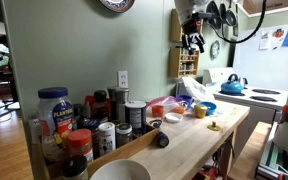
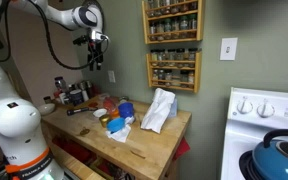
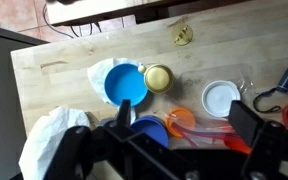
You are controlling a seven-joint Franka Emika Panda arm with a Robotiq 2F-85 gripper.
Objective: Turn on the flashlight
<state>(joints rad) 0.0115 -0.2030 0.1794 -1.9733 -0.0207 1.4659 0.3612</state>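
Note:
The flashlight [image 1: 160, 140] is a stubby black cylinder lying on its side on the wooden table [image 1: 189, 150], near the cluster of jars. I can also make it out in the other exterior view, and it is at the right edge of the wrist view. My gripper [image 1: 193, 42] [image 2: 94, 62] hangs high above the table, far from the flashlight, open and empty. In the wrist view its two dark fingers [image 3: 184, 115] are spread wide and look down on a blue bowl [image 3: 119, 82] and a yellow cup [image 3: 158, 77].
Black-lidded spice jars [image 1: 102, 118] and a blue-lidded jar [image 1: 54, 108] crowd the near end. A white cloth [image 3: 49, 140] [image 2: 159, 110], a white lid [image 3: 222, 98], an orange lid [image 3: 180, 122] and a small yellow object [image 3: 183, 36] [image 1: 213, 126] lie on the table. Wall spice racks [image 2: 172, 45] and a stove with a blue kettle [image 2: 280, 155] stand beyond.

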